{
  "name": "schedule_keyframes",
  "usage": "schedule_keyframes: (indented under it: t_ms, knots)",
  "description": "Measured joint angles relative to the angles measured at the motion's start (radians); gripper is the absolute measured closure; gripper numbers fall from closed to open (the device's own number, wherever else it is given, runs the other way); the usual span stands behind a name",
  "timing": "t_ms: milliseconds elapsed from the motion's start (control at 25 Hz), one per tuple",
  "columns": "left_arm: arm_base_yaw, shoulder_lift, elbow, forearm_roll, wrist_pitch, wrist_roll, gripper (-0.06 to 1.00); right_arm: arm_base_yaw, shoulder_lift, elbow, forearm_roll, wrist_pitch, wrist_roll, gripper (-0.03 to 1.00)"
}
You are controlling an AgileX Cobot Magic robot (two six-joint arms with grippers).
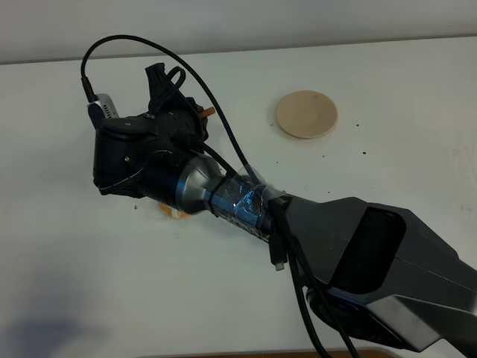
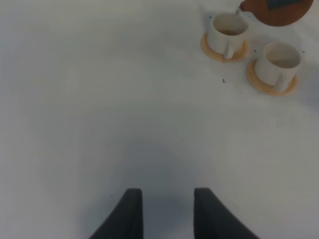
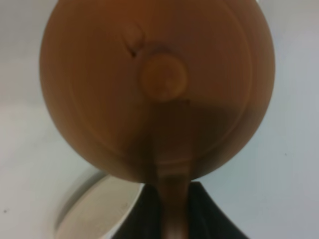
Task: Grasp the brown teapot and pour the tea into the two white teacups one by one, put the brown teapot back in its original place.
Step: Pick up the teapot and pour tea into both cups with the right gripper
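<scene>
Brown clay teapot hung toward the counter's left edge, its handle clamped in the right gripper, spout close to one white cup. The left gripper sat spread and empty. Pouring well would mean tipping slowly, spout centred over the rim, then levelling before crossing to the other cup. The coaster lay near the far edge.

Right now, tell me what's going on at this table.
The right end effector has the brown teapot by its handle, held up beside the two white teacups on their orange saucers. The beige coaster has nothing on it. The left end effector hangs open over bare table, holding nothing. Whether tea is flowing cannot be seen.
</scene>
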Motion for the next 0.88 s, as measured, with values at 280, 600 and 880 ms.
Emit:
schedule_keyframes:
  t_ms: [280, 600, 880]
  knots:
    - [0.000, 0.000, 0.000, 0.000, 0.000, 0.000, 0.65, 0.000, 0.000, 0.000, -0.027, -0.002, -0.006, 0.84]
    - [0.000, 0.000, 0.000, 0.000, 0.000, 0.000, 0.65, 0.000, 0.000, 0.000, -0.034, -0.002, -0.054, 0.84]
    - [0.000, 0.000, 0.000, 0.000, 0.000, 0.000, 0.65, 0.000, 0.000, 0.000, -0.067, -0.002, -0.076, 0.84]
